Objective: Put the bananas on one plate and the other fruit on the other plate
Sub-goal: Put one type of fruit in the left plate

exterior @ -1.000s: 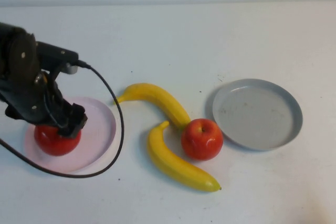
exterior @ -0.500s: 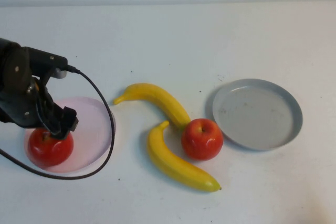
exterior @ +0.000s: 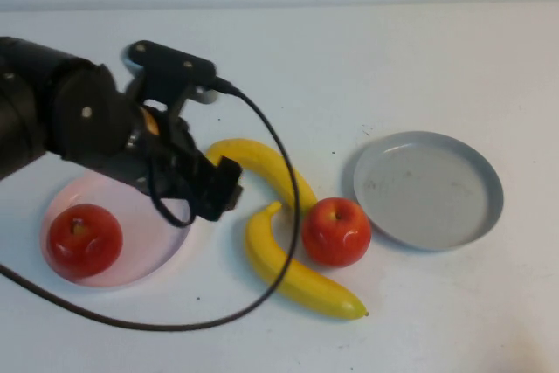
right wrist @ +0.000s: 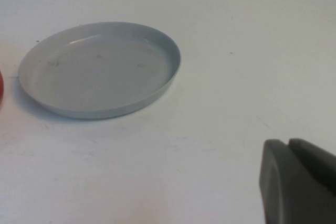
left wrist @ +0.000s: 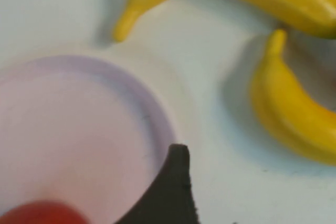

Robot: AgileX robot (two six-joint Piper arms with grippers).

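One red apple [exterior: 85,240] lies free on the pale pink plate [exterior: 153,242]. My left gripper [exterior: 214,194] hangs open and empty just right of that plate, close to the two bananas. In the left wrist view one dark finger [left wrist: 176,182] shows over the pink plate's rim [left wrist: 152,124]. One banana [exterior: 262,168] lies at the table's middle, the other banana [exterior: 293,268] in front of it. The second apple [exterior: 336,231] rests against both. The grey plate [exterior: 428,189] holds nothing. My right gripper [right wrist: 289,145] is shut and empty, low over the table near the grey plate [right wrist: 100,69].
A black cable [exterior: 284,216] loops from the left arm down across the front banana and along the table's front. The left arm's bulk [exterior: 61,120] covers the table behind the pink plate.
My left gripper has let go of the apple on the pink plate, risen and swung right toward the bananas. The pink plate has not shifted. The right gripper has not moved.
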